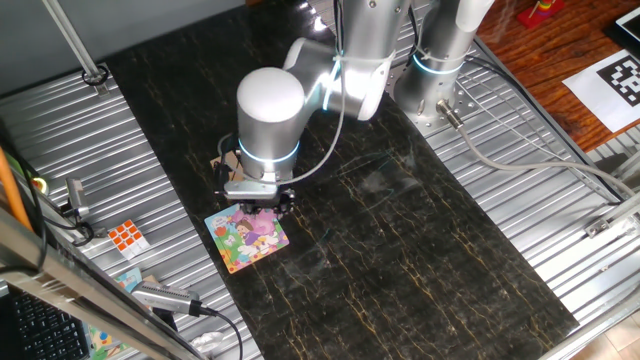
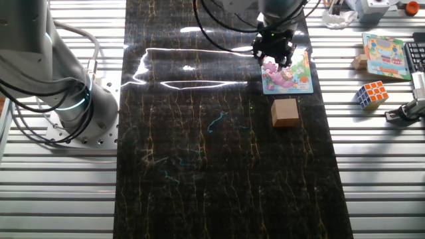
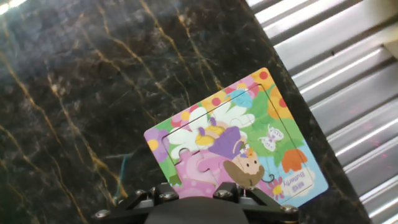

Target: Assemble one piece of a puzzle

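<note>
Marble-patterned black bench top (image 2: 199, 166) runs between ribbed metal side panels, and the action sits near one long edge of it. Reading the other fixed view from the left: the grey base of a robot arm (image 2: 73, 99) stands on the metal panel off the bench's left edge. Further right, the gripper (image 2: 274, 56) hangs straight down over the puzzle (image 2: 292, 78), which lies flat close to the bench's right edge, toward its far corner. The board is square, so it has no real long axis; in the hand view it sits turned diagonally, one corner pointing to the upper right, with its orange-spotted border (image 3: 264, 84) running along its upper-left side.

Just below the puzzle in that fixed view stands a tan wooden block (image 2: 285, 111), apart from the board. Off the bench to the right, on the metal panel, rest a Rubik's cube (image 2: 371, 94) and a second picture board (image 2: 383, 56).

The piece itself I cannot pick out separately; pink picture area shows under the gripper (image 3: 205, 205) in the hand view, but whether that is the loose piece or fitted board is unclear. The claw is partly spread.
</note>
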`<state>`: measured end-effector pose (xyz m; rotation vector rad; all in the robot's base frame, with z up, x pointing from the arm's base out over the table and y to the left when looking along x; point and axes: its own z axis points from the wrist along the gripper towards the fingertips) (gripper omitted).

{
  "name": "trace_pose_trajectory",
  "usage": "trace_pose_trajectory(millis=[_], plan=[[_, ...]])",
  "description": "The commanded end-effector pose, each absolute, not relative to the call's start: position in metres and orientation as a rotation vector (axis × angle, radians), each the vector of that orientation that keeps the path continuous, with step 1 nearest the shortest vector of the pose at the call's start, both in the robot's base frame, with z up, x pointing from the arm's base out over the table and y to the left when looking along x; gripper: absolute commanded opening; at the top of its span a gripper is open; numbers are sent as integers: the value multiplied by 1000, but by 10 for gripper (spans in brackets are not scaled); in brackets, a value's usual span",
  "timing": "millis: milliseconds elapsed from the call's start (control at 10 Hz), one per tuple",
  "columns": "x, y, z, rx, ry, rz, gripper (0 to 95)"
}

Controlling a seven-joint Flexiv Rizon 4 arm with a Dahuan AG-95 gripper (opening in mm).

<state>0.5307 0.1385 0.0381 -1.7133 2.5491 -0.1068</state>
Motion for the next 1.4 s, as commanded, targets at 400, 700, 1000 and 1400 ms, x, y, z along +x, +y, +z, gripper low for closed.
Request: trace_pose_trajectory(millis=[400,700,1000,1400], plan=[[531,140,38,-1957,2387,-87,190],[530,139,37,-2004,2342,-80,380],[530,140,37,-1993,2367,-53,380],[530,146,32,-1991,2369,-43,380]])
